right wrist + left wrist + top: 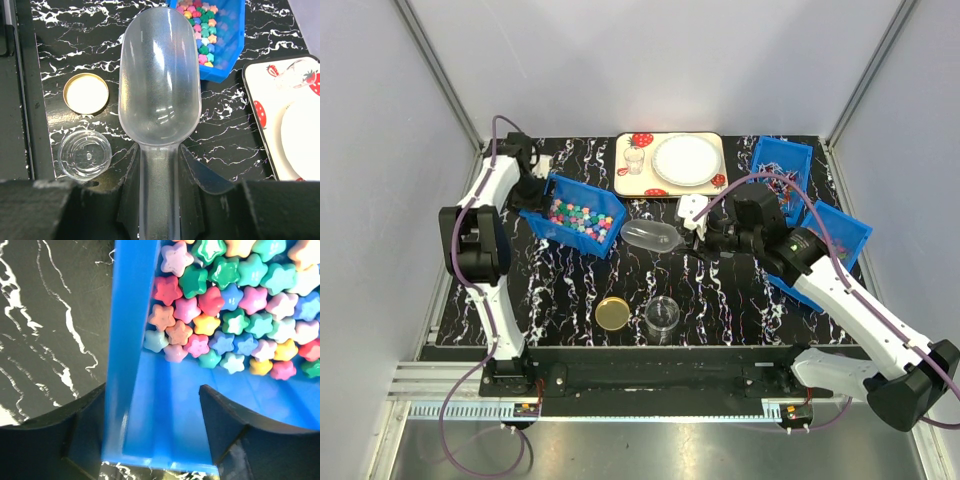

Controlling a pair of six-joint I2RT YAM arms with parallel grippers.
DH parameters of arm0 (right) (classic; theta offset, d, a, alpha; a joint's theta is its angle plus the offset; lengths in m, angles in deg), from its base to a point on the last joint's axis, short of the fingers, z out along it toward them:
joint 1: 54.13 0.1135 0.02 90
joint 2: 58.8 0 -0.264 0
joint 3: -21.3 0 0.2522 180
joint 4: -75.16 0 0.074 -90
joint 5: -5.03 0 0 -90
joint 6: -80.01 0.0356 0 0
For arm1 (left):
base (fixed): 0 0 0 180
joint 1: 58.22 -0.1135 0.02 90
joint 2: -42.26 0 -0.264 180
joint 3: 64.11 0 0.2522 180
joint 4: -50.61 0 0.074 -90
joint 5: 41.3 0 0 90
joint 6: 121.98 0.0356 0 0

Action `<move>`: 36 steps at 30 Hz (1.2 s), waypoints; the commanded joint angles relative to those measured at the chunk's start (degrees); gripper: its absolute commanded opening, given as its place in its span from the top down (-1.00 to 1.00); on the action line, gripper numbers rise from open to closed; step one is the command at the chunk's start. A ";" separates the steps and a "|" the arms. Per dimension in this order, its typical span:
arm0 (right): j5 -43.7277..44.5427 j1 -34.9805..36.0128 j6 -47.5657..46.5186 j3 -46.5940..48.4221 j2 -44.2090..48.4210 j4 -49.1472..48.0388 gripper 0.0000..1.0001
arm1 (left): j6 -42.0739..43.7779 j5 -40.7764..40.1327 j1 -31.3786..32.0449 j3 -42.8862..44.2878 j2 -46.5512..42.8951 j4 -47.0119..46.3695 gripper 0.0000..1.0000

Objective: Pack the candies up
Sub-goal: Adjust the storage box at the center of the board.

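The candies (582,217) are small star-shaped sweets in mixed bright colours, heaped in a blue bin (560,238) at the left. In the left wrist view the candies (235,305) fill the far part of the bin (135,340). My left gripper (532,190) is closing on the bin's left edge (155,410), and the bin looks tilted. My right gripper (705,235) is shut on the handle of an empty clear plastic scoop (652,237). In the right wrist view the scoop (159,80) points toward the candies (207,25), just short of the bin.
A clear open jar (662,314) and a gold lid (613,313) sit near the front edge. A strawberry-print tray (624,185) with a white plate (686,160) and a small glass (635,158) stands at the back. Two more blue bins (780,165) (840,235) are at the right.
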State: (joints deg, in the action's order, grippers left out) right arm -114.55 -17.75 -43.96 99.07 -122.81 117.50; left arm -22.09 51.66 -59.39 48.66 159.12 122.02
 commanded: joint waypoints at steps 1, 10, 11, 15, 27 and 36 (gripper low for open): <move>-1.18 0.36 0.58 0.86 2.48 -1.33 1.00 | 3.73 2.57 -0.24 6.80 0.38 4.39 -0.30; -1.53 0.36 0.31 0.68 2.66 -1.24 1.00 | 8.12 4.60 -1.46 13.58 6.18 10.46 -0.04; -1.53 0.36 0.23 0.68 2.75 -1.33 1.00 | 8.30 4.77 -1.55 13.76 6.45 10.73 -0.02; -1.53 0.45 0.23 0.59 2.75 -1.33 1.00 | 9.27 5.04 -2.52 13.94 7.77 11.17 0.07; -1.71 0.44 0.67 1.21 1.69 -1.07 1.00 | 10.68 7.32 -4.54 16.49 11.11 12.66 0.33; -2.14 0.45 0.58 2.00 0.99 -0.37 1.00 | 10.85 6.53 -4.54 16.23 13.22 12.58 0.52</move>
State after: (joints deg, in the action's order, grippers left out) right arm -115.06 -17.75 -43.96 99.09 -121.65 117.85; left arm -12.21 57.65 -63.61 62.95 171.60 133.91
